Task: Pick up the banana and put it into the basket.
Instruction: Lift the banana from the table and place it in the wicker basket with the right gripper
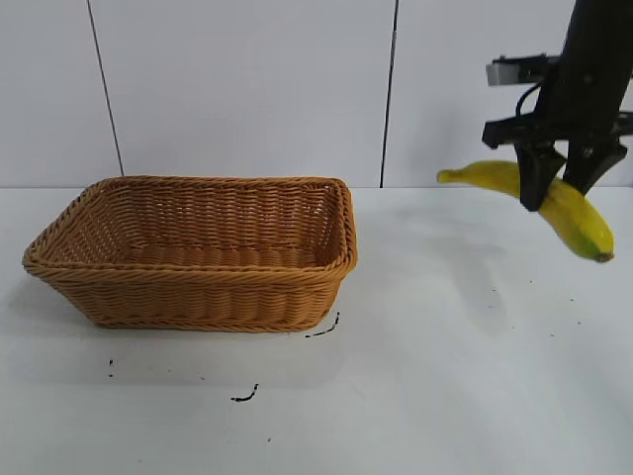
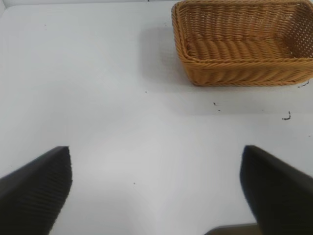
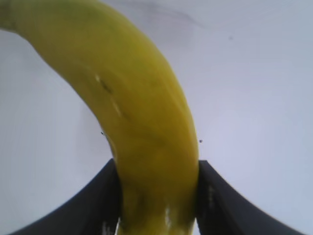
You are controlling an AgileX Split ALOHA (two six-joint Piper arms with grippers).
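Observation:
The yellow banana (image 1: 574,216) hangs in the air at the far right, well above the white table, gripped near its middle by my right gripper (image 1: 556,190), which is shut on it. In the right wrist view the banana (image 3: 142,122) fills the space between the two black fingers (image 3: 98,205). The tan woven basket (image 1: 198,297) stands empty on the table at the left, well apart from the banana. It also shows in the left wrist view (image 2: 244,73). My left gripper (image 2: 156,191) is open and empty, out of the exterior view, over bare table short of the basket.
The white table (image 1: 445,376) carries small black marks in front of the basket (image 1: 245,395) and beside its corner (image 1: 324,329). A white panelled wall (image 1: 247,89) stands behind.

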